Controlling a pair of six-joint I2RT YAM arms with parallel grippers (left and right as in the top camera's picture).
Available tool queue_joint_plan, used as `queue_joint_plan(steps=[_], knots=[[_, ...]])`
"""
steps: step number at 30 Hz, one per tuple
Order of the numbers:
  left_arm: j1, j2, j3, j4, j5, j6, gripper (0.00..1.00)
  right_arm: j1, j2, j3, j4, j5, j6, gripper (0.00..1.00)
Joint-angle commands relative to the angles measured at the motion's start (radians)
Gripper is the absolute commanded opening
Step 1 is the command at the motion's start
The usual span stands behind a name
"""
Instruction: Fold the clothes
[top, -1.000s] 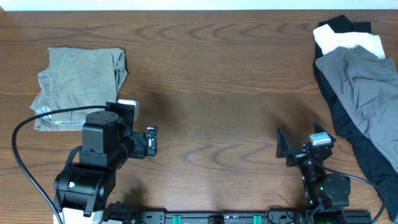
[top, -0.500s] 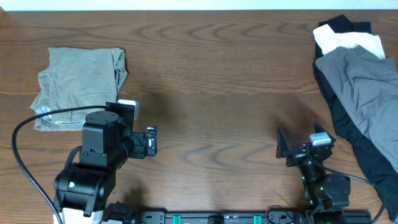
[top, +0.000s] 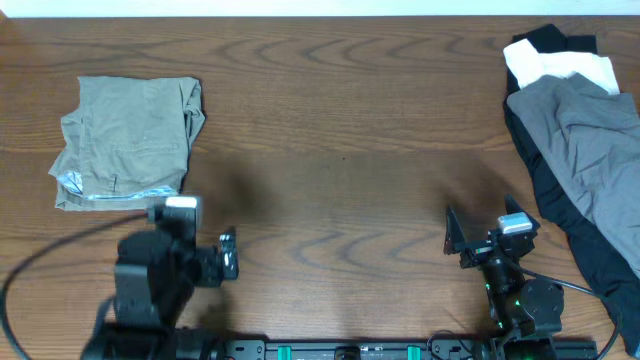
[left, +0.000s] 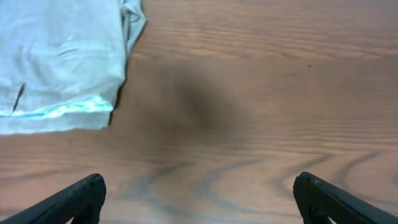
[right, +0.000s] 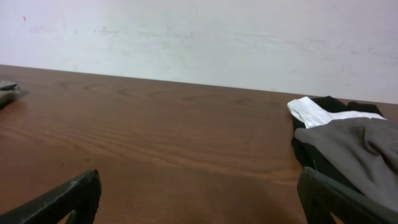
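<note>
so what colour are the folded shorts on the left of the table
Light khaki-green, with a pale whitish edge along the near side. The shorts show best in the overhead view.

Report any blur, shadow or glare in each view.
Overhead: the left arm is smeared by motion blur, while the shorts are crisp. Left wrist: soft overall, with a diffuse dark shadow on the table. Right wrist: even light, no glare, and the grey garment is slightly soft.

A brown worktop (right: 161, 143) runs back to a white wall (right: 199, 37); at the right lies a heap of clothes, grey garment (right: 357, 152) over black garment (right: 303, 150), white garment (right: 311, 112) at its far end; khaki cloth (right: 6, 92) peeks in at the left edge; two dark fingers (right: 68, 196) stand wide apart in the bottom corners.
</note>
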Motion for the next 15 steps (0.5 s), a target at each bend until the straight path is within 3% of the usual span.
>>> queue_joint_plan(steps=[1,8,15], knots=[[0.037,-0.128,-0.1,0.008,-0.016,0.006,0.98,-0.01,-0.005,-0.003,-0.002,-0.01,0.002,0.99],[0.064,-0.351,-0.293,0.123,-0.027,0.006,0.98,-0.01,-0.005,-0.003,-0.002,-0.01,0.002,0.99],[0.064,-0.473,-0.494,0.407,-0.076,0.006,0.98,-0.01,-0.005,-0.003,-0.002,-0.01,0.002,0.99]])
